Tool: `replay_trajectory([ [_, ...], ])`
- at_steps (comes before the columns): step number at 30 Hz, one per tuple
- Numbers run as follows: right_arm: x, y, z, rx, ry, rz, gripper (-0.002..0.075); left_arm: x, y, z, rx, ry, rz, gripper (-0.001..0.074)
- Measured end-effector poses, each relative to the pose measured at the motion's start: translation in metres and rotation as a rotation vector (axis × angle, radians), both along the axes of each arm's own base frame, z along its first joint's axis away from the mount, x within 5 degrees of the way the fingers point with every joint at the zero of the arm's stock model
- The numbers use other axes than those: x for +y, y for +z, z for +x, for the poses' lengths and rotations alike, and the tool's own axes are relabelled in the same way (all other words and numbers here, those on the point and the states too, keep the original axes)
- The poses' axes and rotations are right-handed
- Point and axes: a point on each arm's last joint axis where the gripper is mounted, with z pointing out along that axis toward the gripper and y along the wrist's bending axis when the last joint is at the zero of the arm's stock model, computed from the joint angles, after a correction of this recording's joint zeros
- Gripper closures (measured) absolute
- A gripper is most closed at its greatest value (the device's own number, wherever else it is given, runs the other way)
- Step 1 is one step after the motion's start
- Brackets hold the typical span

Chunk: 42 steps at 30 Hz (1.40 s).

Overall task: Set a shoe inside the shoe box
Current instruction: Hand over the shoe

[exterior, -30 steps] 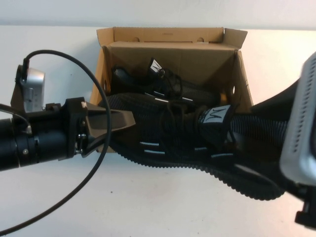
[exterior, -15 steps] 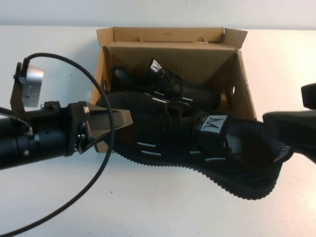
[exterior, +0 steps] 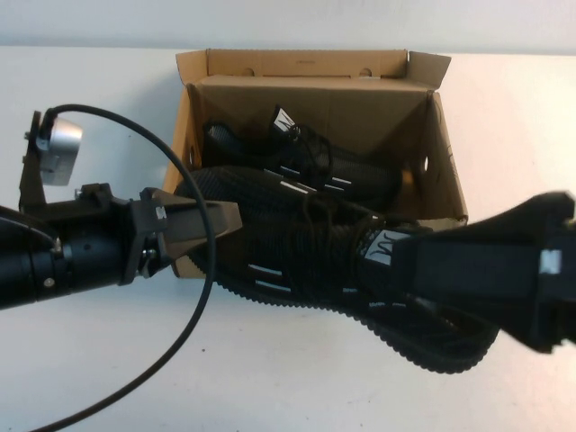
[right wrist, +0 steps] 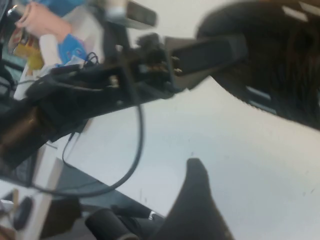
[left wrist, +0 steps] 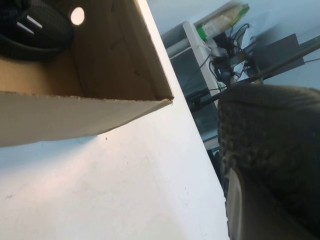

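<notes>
The shoe (exterior: pixel 306 261) is held in the air, clear of the shoe box (exterior: pixel 445 193), its toe end over the box's left wall and its heel end hanging out toward the right above the bench (exterior: pixel 270 378). It is not in the box yet; I judge it is held this way so that it can be turned and lowered beside the second shoe (exterior: pixel 306 157), which already rests along the back inside the box.

The left claw (exterior: pixel 211 220) is at the toe end, its tan fingers (exterior: pixel 202 222) pressed against the shoe's side near the box's left wall. The left wrist view shows the ribbed sole very close, and it grips the toe.

The right claw (exterior: pixel 423 270) comes in from the right and covers the heel part. It is open and does not grip the heel.

The lid flap (exterior: pixel 306 63) stands open at the back, so the way down is free.
</notes>
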Motion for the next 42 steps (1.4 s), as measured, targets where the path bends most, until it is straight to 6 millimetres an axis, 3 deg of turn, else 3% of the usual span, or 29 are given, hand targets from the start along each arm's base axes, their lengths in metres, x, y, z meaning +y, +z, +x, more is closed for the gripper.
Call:
replay_trajectory([
  [9,0.007,-0.033,0.010,0.131,-0.126,0.062,0.0238,-0.001,0.001,-0.001,-0.024,-0.020,0.004,0.0597],
  [24,-0.015,-0.040,0.012,0.137,-0.288,0.015,0.0242,-0.001,0.001,-0.002,-0.028,-0.037,-0.002,0.0597],
  [37,-0.003,-0.056,0.021,0.137,-0.329,0.215,0.0245,-0.003,0.002,-0.005,-0.032,-0.070,-0.017,0.0598],
  [42,0.010,-0.060,0.028,0.137,-0.312,0.240,0.0246,-0.003,0.003,-0.005,-0.032,-0.074,-0.019,0.0598],
])
